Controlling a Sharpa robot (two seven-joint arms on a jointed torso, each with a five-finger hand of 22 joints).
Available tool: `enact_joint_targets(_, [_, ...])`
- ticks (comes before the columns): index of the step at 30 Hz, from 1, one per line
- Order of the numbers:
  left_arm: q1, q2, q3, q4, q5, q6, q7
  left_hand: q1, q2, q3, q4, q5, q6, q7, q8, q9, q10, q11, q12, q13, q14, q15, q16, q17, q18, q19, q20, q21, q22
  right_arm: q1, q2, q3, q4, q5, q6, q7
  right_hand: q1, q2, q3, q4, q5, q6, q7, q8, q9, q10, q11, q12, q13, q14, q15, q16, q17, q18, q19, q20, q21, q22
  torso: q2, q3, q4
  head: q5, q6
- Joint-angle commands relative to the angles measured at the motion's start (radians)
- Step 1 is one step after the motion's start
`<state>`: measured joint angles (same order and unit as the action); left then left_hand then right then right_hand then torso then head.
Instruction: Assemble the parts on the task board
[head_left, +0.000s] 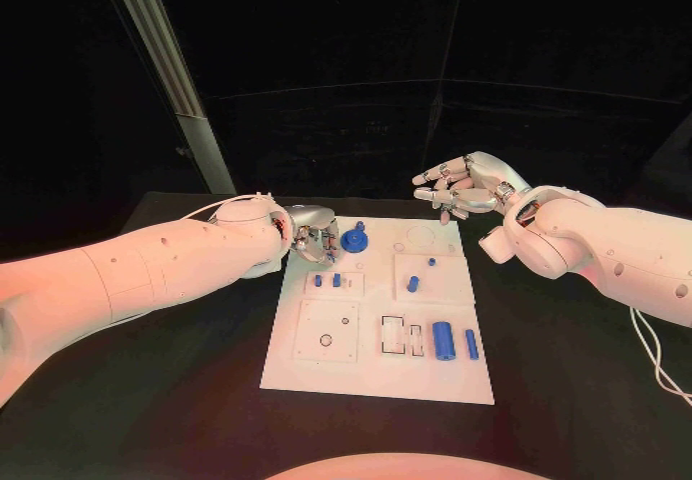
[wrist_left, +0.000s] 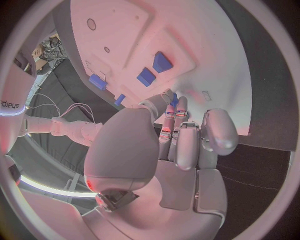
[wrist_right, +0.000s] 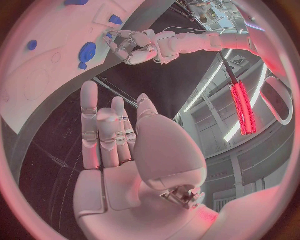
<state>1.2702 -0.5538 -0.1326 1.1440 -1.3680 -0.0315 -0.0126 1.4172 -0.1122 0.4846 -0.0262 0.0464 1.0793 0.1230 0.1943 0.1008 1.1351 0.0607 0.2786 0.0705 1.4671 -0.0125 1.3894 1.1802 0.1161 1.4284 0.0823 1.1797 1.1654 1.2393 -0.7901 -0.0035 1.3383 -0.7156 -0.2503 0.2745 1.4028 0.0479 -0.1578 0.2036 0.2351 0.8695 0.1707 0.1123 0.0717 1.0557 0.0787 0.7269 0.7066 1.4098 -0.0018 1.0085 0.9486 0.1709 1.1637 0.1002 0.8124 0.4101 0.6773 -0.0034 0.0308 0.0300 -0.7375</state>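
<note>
The white task board lies in the middle of the black table. My left hand is at the board's far left edge, beside a round blue part. Its fingertips pinch a small blue piece, which the right wrist view shows as a blue piece at the tip of the left hand. My right hand hovers above the board's far right corner, fingers apart and holding nothing. Two small blue blocks stand near the left hand.
Nearer on the board lie a thick blue cylinder and a slim blue bar, with small blue pegs at mid-board. A square plate with holes sits at the near left. Black table surrounds the board.
</note>
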Motion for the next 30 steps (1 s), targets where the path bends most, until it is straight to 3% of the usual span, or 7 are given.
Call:
enact_joint_targets(1, [-0.004, 0.006, -0.002, 0.002, 0.004, 0.020, 0.000, -0.009, 0.002, 0.003, -0.001, 0.002, 0.008, 0.002, -0.007, -0.001, 0.008, 0.000, -0.004, -0.001, 0.019, -0.007, -0.004, -0.001, -0.021, 0.005, -0.002, 0.004, 0.001, 0.002, 0.000, 0.001, 0.001, 0.000, 0.005, 0.010, 0.002, 0.005, -0.001, -0.005, 0.006, -0.010, 0.000, 0.003, 0.001, -0.008, 0.002, 0.004, -0.001, 0.000, 0.000, -0.003, 0.001, 0.014, 0.006, 0.001, -0.006, -0.001, 0.000, 0.0001, -0.0006, 0.000, -0.001])
enact_joint_targets(30, [-0.004, 0.014, -0.003, 0.004, 0.005, 0.027, -0.001, -0.039, -0.020, -0.020, -0.008, 0.002, 0.005, -0.001, -0.020, -0.005, 0.033, -0.005, 0.000, 0.013, 0.020, -0.013, -0.002, -0.003, -0.022, 0.006, -0.006, 0.009, 0.011, 0.002, 0.000, 0.001, 0.001, 0.000, 0.004, 0.009, 0.002, 0.005, -0.001, -0.005, 0.006, -0.010, 0.000, 0.003, 0.001, -0.008, 0.002, 0.004, -0.001, 0.000, 0.000, -0.003, 0.001, 0.014, 0.006, 0.001, -0.006, -0.001, 0.000, 0.0000, -0.0006, -0.003, -0.003])
